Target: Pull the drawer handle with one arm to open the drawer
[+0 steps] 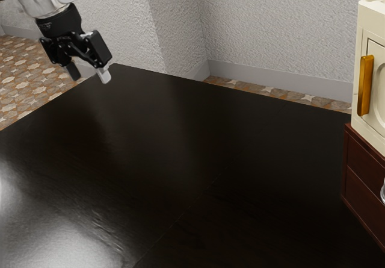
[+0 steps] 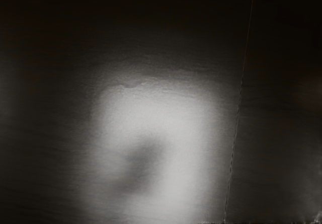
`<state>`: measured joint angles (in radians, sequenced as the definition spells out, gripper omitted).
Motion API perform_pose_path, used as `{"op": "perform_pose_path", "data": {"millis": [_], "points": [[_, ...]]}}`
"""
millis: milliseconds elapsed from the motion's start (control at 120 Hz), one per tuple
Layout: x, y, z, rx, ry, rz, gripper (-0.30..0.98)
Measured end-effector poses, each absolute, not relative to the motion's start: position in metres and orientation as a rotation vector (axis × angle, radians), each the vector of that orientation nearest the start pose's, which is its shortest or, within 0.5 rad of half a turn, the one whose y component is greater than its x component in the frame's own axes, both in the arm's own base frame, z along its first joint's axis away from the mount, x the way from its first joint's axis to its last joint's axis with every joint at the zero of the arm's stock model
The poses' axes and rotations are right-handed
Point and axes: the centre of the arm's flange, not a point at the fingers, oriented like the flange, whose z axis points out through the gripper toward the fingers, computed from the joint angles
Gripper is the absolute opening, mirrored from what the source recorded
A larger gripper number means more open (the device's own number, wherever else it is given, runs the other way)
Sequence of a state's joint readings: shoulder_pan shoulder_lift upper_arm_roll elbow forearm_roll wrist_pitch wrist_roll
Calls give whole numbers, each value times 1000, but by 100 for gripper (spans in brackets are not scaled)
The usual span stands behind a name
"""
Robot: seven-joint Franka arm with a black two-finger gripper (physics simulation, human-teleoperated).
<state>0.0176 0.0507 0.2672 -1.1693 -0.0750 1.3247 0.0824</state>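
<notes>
Black tool (image 1: pixel 88 74), fingers spread open | glossy dark tabletop (image 1: pixel 180 147) | red-brown boxy drawers (image 1: pixel 363 164) | curved silvery handle (image 1: pixel 383 192)

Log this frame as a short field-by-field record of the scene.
gripper: open, nothing held
contact with furniture: none
red-brown drawer unit: exterior view's right edge, partly cut off; visible fronts look closed
silvery drawer knob: mostly out of frame
cream cabinet: atop the unit, golden handle
table: black, glossy
</notes>
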Motion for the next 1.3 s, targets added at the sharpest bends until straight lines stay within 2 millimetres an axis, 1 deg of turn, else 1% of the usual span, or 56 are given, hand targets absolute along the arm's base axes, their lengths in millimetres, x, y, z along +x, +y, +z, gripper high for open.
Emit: {"op": "perform_pose_path", "data": {"millis": [150, 200, 258, 300, 350, 375, 392, 458, 508, 550, 617, 683, 808, 842, 1008, 1100, 1208, 1300], "points": [[518, 107, 757, -3171, -200, -177, 66], [519, 102, 758, -3173, -197, -180, 66], [518, 99, 758, -3184, -237, -179, 66], [525, 98, 747, -3205, -282, -153, 66], [543, 92, 726, -3237, -332, -110, 66], [553, 81, 717, -3254, -340, -95, 66], [558, 71, 712, -3264, -336, -88, 66], [580, 13, 694, -3318, -292, -57, 66], [589, -17, 680, -3363, -303, -25, 66], [593, -33, 669, -3389, -340, -4, 66], [595, -53, 656, -3426, -411, 30, 66], [599, -74, 648, -3445, -476, 41, 66], [603, -128, 631, -3430, -563, 25, 66], [605, -138, 627, -3413, -594, 9, 66], [614, -177, 610, -3325, -777, -60, 66], [619, -200, 597, -3289, -886, -75, 66], [616, -230, 593, -3284, -969, -97, 66], [615, -249, 591, -3281, -1031, -123, 65]]}}
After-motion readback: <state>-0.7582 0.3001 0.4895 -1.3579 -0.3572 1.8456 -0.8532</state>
